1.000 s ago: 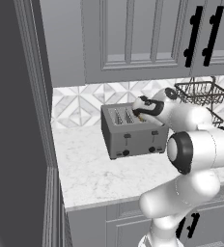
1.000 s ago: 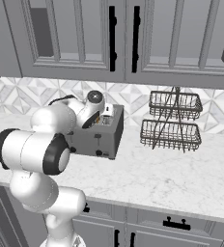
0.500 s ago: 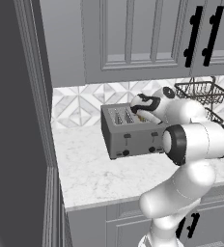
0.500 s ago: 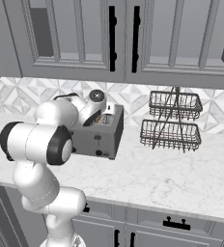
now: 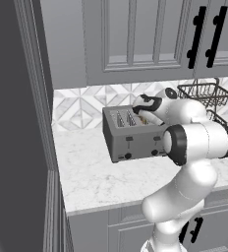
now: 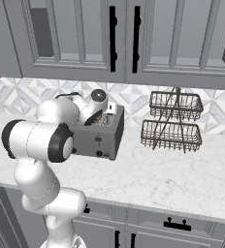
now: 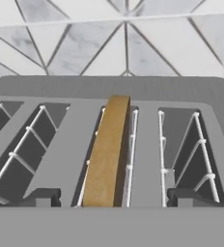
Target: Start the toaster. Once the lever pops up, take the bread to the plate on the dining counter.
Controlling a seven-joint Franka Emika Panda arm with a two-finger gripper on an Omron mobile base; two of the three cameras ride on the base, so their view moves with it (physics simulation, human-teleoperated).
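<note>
toaster (image 5: 133, 137) on the white marble worktop (image 5: 101, 179), against the tiled backsplash | bread (image 7: 106, 153) standing upright in a middle slot, top edge showing | gripper (image 7: 112, 197) right above it, fingertips (image 7: 40, 196) spread wide either side of the slice, gripping nothing | two-tier wire basket (image 6: 173, 121) off to the right

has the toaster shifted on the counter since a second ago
No. In the left base view the toaster sits at the same spot against the tiled backsplash and counter edge as before.
</note>
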